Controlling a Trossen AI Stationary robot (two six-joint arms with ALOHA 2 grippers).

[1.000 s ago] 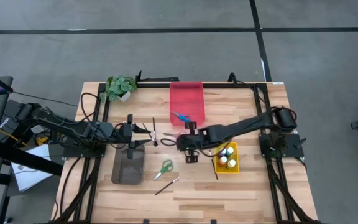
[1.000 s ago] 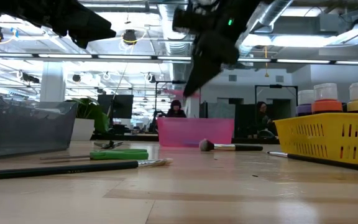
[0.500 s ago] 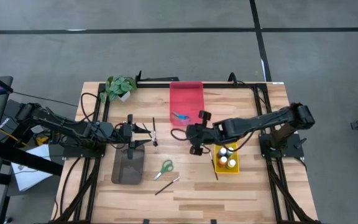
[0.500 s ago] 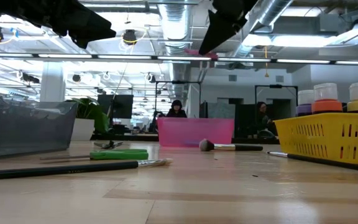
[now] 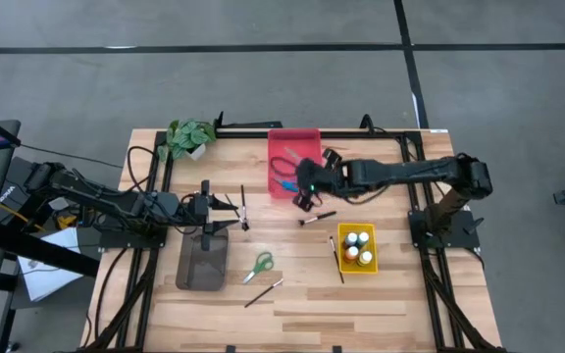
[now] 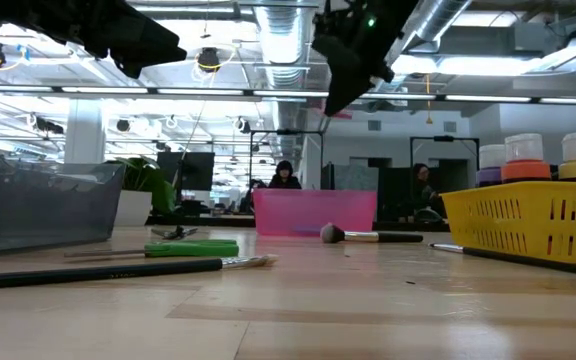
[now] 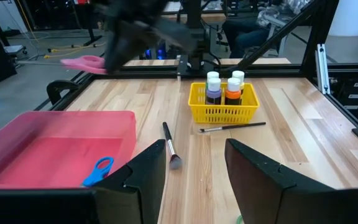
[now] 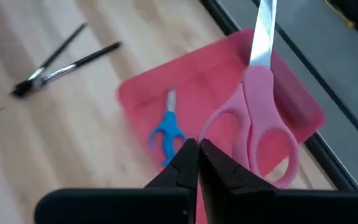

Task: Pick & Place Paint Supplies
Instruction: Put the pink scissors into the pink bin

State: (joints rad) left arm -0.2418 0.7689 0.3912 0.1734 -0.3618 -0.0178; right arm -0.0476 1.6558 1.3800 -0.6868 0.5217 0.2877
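We are holding the pink-handled scissors (image 8: 263, 121) pinched in our right tool (image 8: 197, 163), whose fingers are closed tight on one handle loop, and we are carrying them in the air over the red tray (image 5: 284, 147), where the blue-handled scissors (image 5: 284, 183) are already lying; we judge the tray to be the scissors' drop spot. Our left tool (image 7: 194, 168) is waiting half open and empty at the left, above the grey tray (image 5: 202, 265). The green-handled scissors (image 5: 259, 265) and brushes are lying on the desk (image 5: 400, 294); the paint bottles (image 5: 359, 245) are standing in the yellow basket (image 5: 343, 263). The right wrist view is showing the grip itself. The low view is showing how high the arm is hanging.
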